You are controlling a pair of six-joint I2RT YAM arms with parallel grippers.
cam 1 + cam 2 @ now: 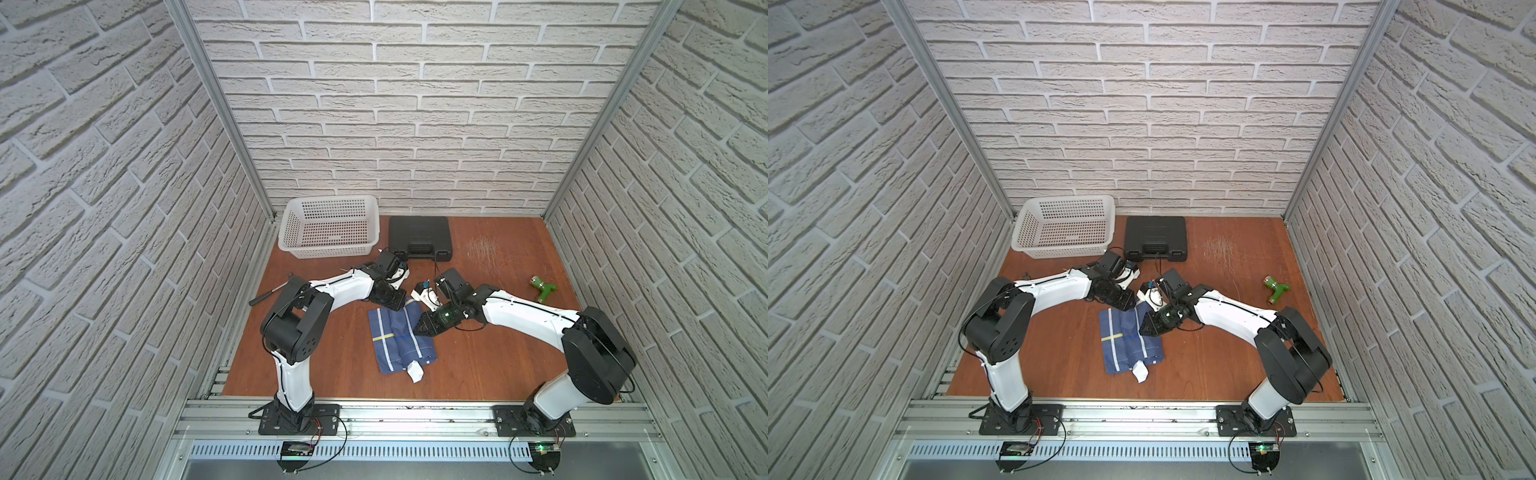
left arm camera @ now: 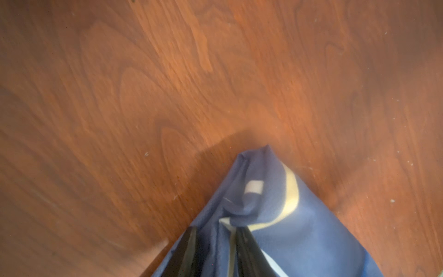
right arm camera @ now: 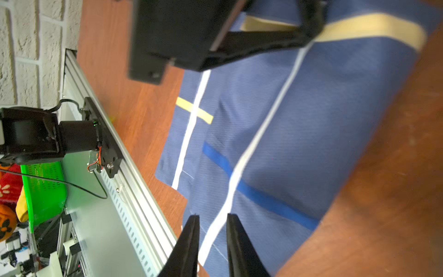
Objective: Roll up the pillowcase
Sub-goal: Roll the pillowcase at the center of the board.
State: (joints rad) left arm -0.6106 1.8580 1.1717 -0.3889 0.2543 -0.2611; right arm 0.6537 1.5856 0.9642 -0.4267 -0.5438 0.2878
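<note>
TOP VIEWS: In both top views the pillowcase (image 1: 399, 338) (image 1: 1129, 338) lies folded and rumpled mid-table (image 1: 332, 365), with its white care tag (image 1: 415, 372) poking out at the near edge. The left gripper (image 1: 394, 301) is at the cloth's far edge and the right gripper (image 1: 424, 326) at its right edge. Their own housings hide the fingertips of both. A white basket (image 1: 328, 226) and a black case (image 1: 419, 239) stand by the back wall, well apart from the cloth.

LEFT WRIST: The left gripper's fingers (image 2: 184, 254), cut off by the frame, stand close together on a raised, bunched fold of cloth, apparently pinching it.

RIGHT WRIST: In this blurred view the right gripper's jaws stand narrowly apart at the cloth, with a white stripe showing in the gap. They do not grip the cloth yet. The left gripper's body blocks one corner of the cloth.
</note>
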